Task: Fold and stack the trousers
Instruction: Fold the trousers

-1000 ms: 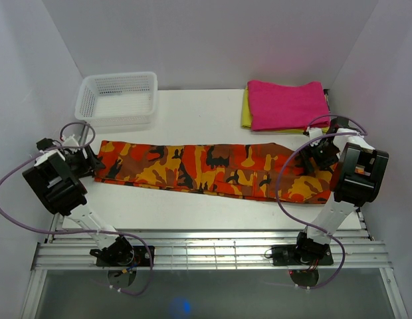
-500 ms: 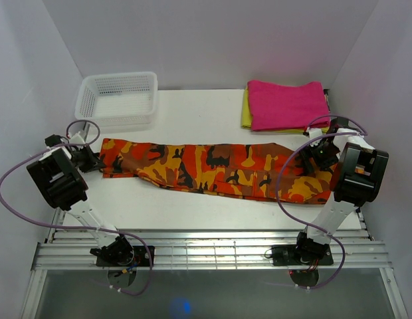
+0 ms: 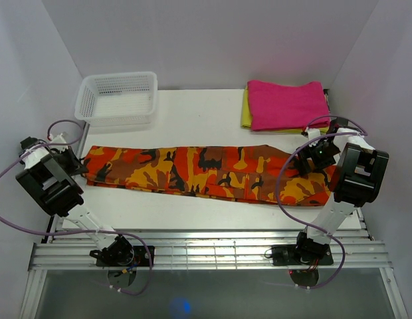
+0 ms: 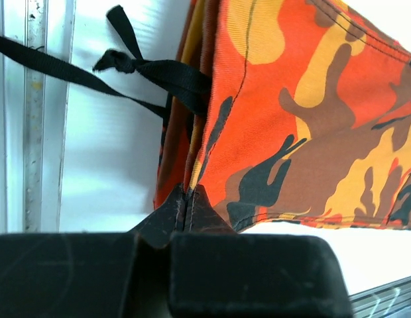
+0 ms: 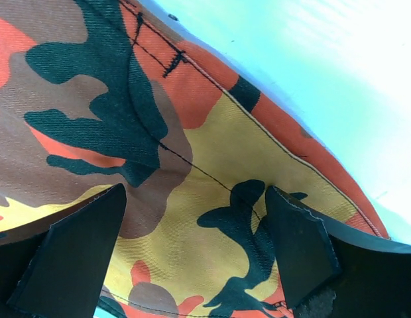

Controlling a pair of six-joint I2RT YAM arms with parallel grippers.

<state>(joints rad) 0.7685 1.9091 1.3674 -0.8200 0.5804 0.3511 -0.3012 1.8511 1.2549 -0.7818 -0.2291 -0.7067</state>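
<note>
The camouflage trousers (image 3: 206, 174) lie stretched flat across the table from left to right, orange, red, yellow and black. My left gripper (image 3: 78, 165) is at their left end, shut on the cloth's edge (image 4: 192, 173); black drawstrings (image 4: 152, 73) trail from that end. At the right end my right gripper (image 3: 311, 158) hovers low over the trousers (image 5: 192, 199), its jaws open wide with the flat cloth beneath and between the fingertips (image 5: 79, 258), not pinched.
A white mesh basket (image 3: 117, 98) stands at the back left. A folded magenta-pink cloth (image 3: 288, 104) lies on a folded yellow cloth (image 3: 246, 109) at the back right. White walls close in on both sides; a metal rail (image 3: 193, 249) runs along the near edge.
My left gripper has shut on the trousers' left end and pulled it leftward, drawing the cloth straighter. The right gripper has stayed open over the right end.
</note>
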